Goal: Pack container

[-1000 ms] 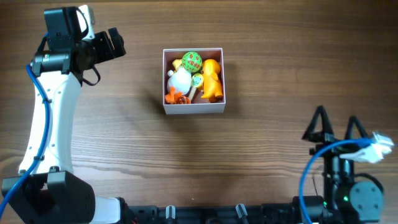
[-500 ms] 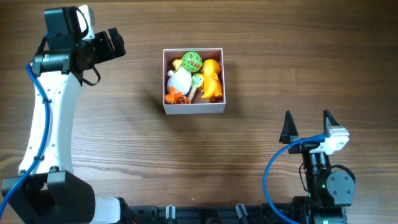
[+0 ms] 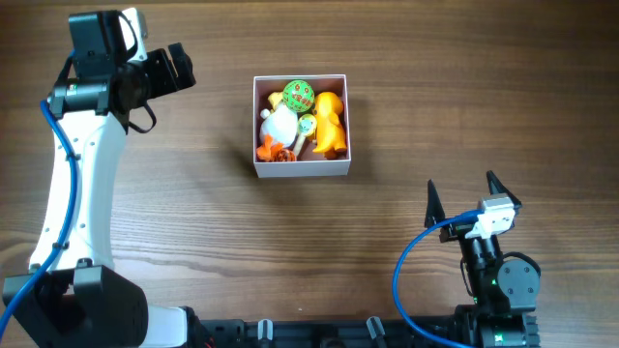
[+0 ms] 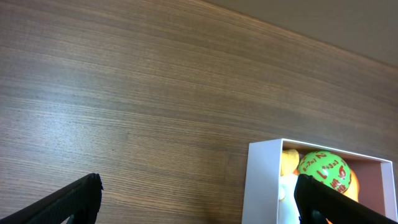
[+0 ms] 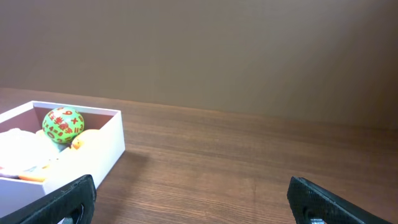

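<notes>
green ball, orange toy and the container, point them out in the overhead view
green ball [image 3: 298,95]: overhead view, on its patterned top.
orange toy [image 3: 332,118]: overhead view, on the middle of its body.
container [image 3: 302,168]: overhead view, on its near white wall.

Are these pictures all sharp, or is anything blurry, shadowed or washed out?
Overhead: sharp and evenly lit; the container throws a faint shadow on the table. Left wrist: wood grain crisp, but the fingertips of the left pincer at the bottom edge are soft. Right wrist: the fingertips of the right pincer blur, and the white toy in the container looks washed out.
</notes>
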Controlling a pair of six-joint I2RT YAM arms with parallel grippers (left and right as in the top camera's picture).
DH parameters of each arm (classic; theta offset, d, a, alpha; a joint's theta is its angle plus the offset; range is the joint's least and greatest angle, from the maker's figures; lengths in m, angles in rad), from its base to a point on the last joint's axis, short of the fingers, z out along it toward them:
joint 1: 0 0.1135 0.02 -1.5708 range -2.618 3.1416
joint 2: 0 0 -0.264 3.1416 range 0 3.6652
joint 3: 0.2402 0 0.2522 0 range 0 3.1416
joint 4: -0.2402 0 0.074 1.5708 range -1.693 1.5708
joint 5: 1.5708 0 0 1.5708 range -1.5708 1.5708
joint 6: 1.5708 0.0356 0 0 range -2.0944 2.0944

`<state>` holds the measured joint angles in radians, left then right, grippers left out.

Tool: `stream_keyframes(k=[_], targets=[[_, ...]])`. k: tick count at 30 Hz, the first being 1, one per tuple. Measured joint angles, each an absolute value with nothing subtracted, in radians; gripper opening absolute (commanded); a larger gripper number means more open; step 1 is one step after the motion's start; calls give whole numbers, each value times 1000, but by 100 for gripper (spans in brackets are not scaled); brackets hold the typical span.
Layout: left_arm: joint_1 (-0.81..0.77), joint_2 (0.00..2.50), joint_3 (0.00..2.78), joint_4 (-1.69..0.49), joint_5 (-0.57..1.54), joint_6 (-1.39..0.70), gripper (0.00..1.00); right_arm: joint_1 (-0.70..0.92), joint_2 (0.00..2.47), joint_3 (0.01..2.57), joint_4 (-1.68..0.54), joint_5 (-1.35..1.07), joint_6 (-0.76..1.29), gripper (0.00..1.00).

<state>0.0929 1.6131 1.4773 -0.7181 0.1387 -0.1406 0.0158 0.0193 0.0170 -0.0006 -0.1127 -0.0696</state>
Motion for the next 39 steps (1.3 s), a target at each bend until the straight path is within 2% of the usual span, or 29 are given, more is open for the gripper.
stream_keyframes(k=[29, 31, 39], targets=[[93, 1591, 1477, -726, 139, -141, 100, 16, 19, 16, 0, -113, -70, 100], [87, 1518, 1477, -729, 138, -141, 100, 16, 19, 16, 1, -113, -70, 100], [-4, 923, 1488, -720, 119, -140, 100, 16, 19, 15, 1, -113, -70, 100]])
